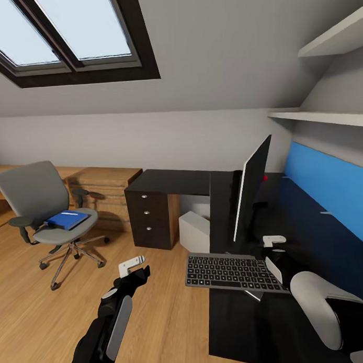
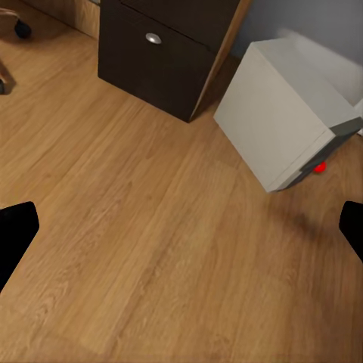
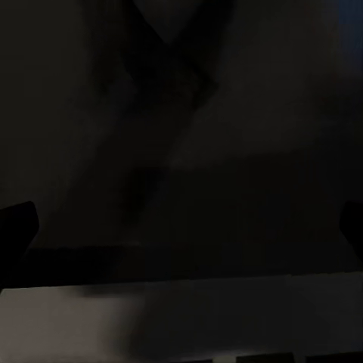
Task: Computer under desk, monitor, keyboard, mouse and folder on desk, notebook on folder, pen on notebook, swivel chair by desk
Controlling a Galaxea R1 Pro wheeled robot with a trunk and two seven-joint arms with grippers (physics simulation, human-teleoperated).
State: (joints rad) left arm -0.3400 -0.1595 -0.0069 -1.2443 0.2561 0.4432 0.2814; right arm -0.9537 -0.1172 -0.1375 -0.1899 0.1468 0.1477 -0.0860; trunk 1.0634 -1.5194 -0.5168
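The grey swivel chair (image 1: 38, 207) stands on the floor to the left, away from the black desk (image 1: 176, 181), with the blue folder (image 1: 67, 220) on its seat. A thin white sliver on the folder may be the pen. The monitor (image 1: 252, 189) stands on the desk, seen edge-on. In front of it lies the keyboard (image 1: 229, 271) (image 3: 181, 318), its left end past the desk's edge. My right gripper (image 1: 273, 251) (image 3: 181, 227) hovers open over the keyboard's far right end. The computer (image 1: 195, 231) (image 2: 283, 113) sits under the desk. My left gripper (image 1: 138, 268) (image 2: 181, 234) hangs open above the floor. Mouse and notebook are out of view.
A dark three-drawer unit (image 1: 149, 219) (image 2: 162, 53) carries the desk's left end. Low light-wood cabinets (image 1: 105, 179) line the back wall behind the chair. A blue wall panel (image 1: 328, 187) and two white shelves (image 1: 320, 116) run along the right. Wood floor lies between chair and desk.
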